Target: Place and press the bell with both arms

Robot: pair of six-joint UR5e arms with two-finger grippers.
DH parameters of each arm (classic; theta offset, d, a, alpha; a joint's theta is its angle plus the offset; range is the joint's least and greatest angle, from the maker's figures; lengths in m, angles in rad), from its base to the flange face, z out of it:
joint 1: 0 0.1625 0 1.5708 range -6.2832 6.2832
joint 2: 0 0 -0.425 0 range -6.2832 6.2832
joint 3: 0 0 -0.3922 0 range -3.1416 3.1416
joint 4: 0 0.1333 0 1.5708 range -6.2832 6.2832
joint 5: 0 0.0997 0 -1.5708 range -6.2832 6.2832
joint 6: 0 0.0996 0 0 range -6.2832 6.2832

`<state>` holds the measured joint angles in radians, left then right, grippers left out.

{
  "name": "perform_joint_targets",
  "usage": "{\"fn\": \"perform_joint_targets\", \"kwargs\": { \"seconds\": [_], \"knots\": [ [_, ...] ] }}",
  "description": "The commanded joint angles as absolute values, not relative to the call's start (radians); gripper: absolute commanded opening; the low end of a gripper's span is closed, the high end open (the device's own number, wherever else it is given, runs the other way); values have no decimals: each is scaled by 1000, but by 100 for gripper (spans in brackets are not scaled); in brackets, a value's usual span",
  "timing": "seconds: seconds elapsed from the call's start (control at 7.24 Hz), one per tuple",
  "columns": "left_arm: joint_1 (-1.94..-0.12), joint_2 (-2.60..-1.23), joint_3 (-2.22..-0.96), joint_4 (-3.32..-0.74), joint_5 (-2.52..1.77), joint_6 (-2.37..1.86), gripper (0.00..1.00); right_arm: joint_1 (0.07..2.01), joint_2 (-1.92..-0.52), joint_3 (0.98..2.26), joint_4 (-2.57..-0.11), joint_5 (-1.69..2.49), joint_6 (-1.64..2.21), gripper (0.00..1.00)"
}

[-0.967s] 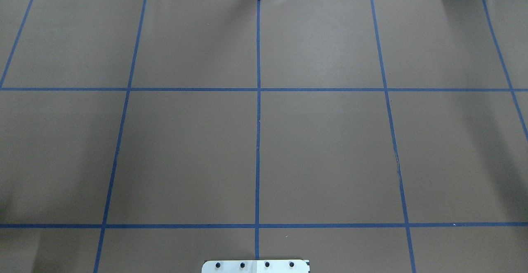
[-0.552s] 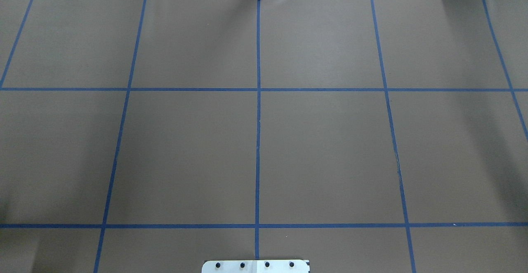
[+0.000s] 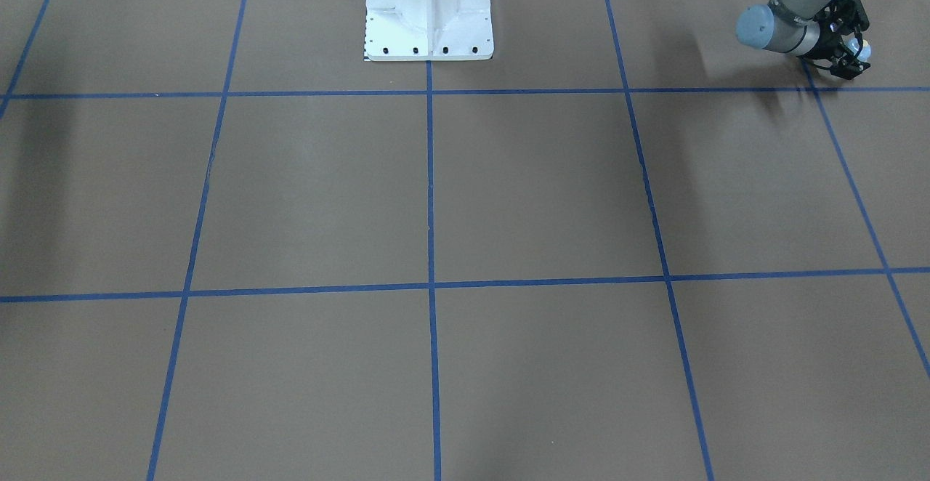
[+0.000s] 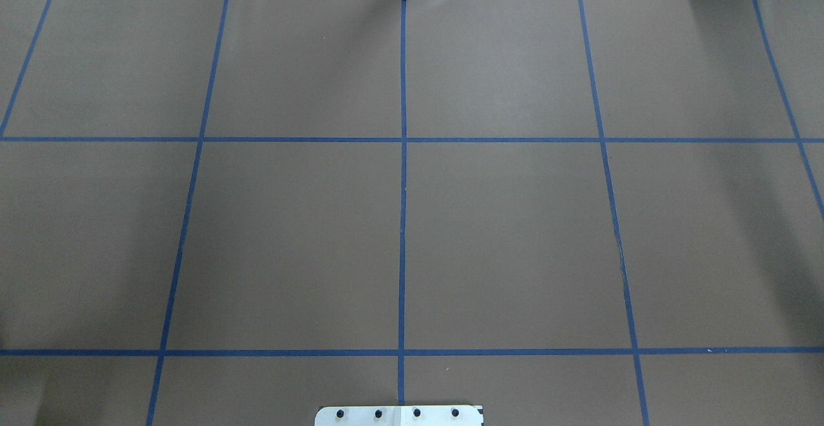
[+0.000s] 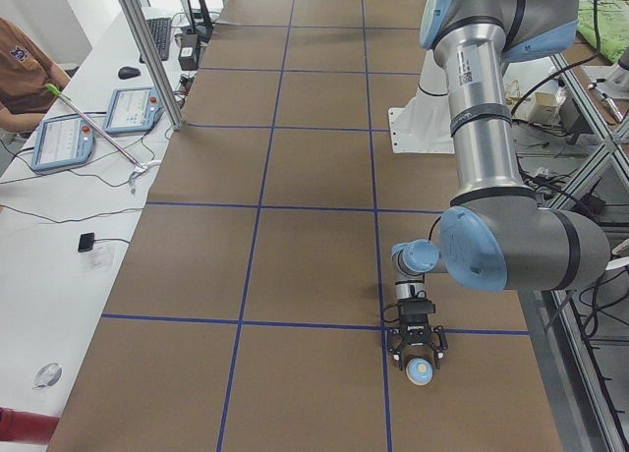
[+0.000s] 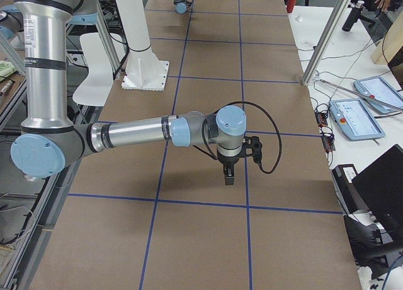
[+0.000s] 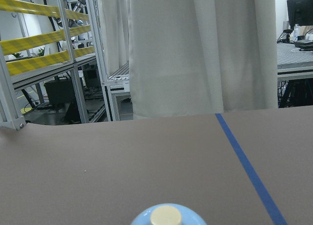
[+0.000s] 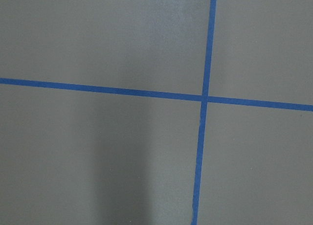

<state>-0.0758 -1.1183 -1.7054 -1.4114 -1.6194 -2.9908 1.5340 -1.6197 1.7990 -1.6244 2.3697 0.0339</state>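
Note:
The light-blue bell (image 5: 421, 371) with its pale yellow button sits between the fingers of my left gripper (image 5: 420, 359), low over the brown table near its left end. In the front-facing view the left gripper (image 3: 851, 58) and the bell (image 3: 864, 49) are at the top right. The left wrist view shows the bell's top (image 7: 166, 216) at its bottom edge. My right gripper (image 6: 229, 178) points down over the table near a blue tape line. It shows only in the right side view, so I cannot tell if it is open or shut. The overhead view shows neither arm.
The table is brown paper with a blue tape grid (image 4: 403, 220). The white bolted pedestal (image 3: 429, 9) stands at the robot's edge. A desk with tablets (image 5: 93, 123) and a metal post (image 5: 147, 59) runs along the far side.

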Motion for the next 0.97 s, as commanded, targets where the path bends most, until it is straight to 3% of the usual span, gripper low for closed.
{"fn": "perform_joint_targets", "kwargs": {
  "seconds": [0.0, 0.14, 0.28, 0.41, 0.55, 0.83],
  "knots": [
    [-61, -1118, -1689, -1428, -1618, -2991, 100, 1534, -1620, 1801, -1624, 2375, 35, 100],
    [-52, -1118, -1687, -1428, -1618, -2993, 98, 1534, -1620, 1805, -1628, 2375, 35, 100],
    [-51, -1118, -1683, -1431, -1617, -3019, 79, 1534, -1620, 1807, -1629, 2375, 35, 100],
    [-43, -1118, -1675, -1436, -1615, -3042, 33, 1534, -1620, 1810, -1631, 2375, 35, 100],
    [-41, -1114, -1678, -1437, -1612, -3063, 0, 1534, -1618, 1812, -1631, 2375, 35, 100],
    [-40, -1053, -1750, -1445, -1618, -2992, 0, 1534, -1618, 1810, -1632, 2375, 35, 100]
  ]
}}
